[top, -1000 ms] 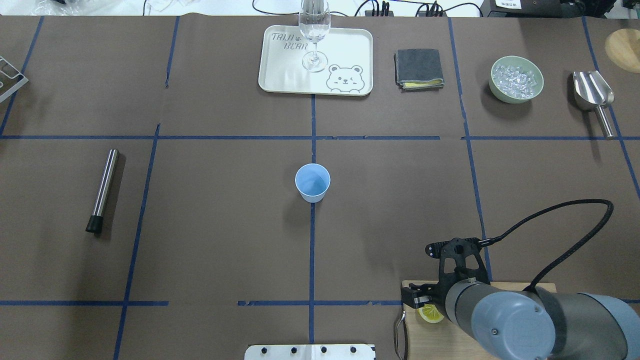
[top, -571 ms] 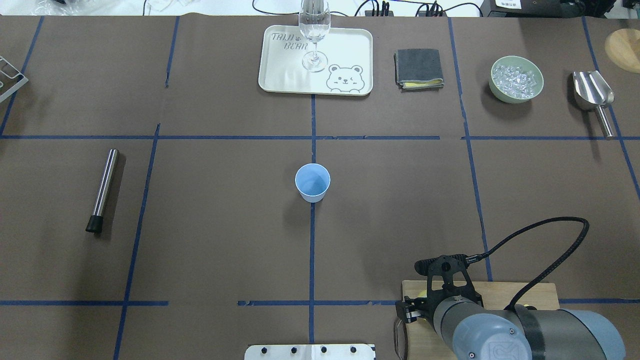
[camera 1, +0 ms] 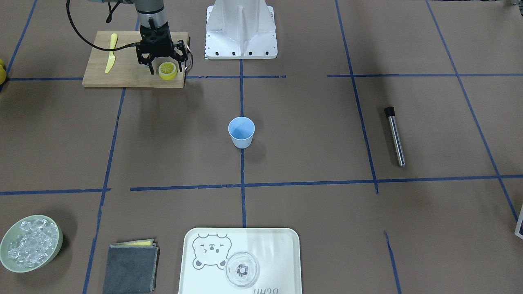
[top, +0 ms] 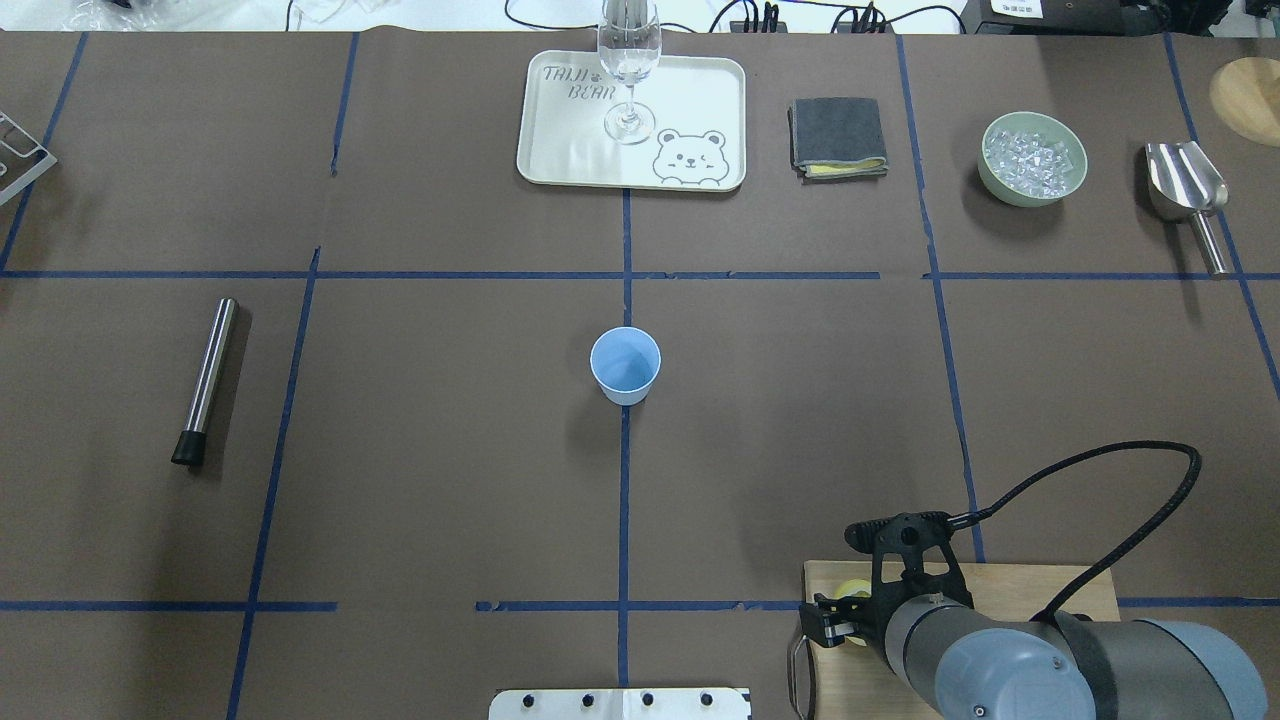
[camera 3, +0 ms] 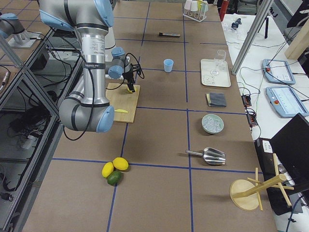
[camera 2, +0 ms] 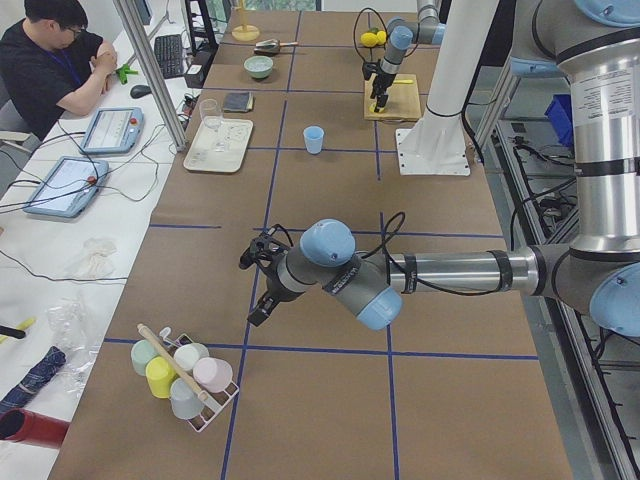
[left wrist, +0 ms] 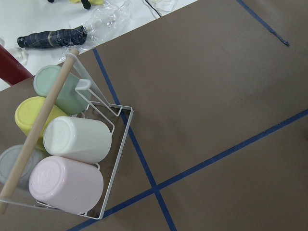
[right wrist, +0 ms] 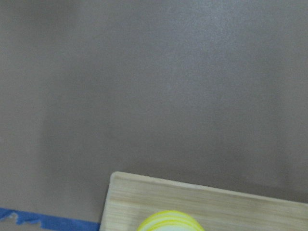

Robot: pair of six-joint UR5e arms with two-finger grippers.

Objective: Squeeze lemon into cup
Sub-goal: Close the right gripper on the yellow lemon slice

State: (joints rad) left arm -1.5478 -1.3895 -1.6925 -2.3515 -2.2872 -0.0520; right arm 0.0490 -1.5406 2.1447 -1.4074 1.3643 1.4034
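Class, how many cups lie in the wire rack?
5: green cup top, yellow cup beneath, white cup centre, pink cup lowest, grey cup cut off at left. Others may be hidden.

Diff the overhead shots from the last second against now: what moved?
The right gripper drew back toward the robot's base over the cutting board. It now hangs open at the lemon, which the wrist mostly hides in the overhead view. Nothing has been grasped, and the lemon shows no clear shift. The cup, glass, ice bowl and metal rod stayed put.
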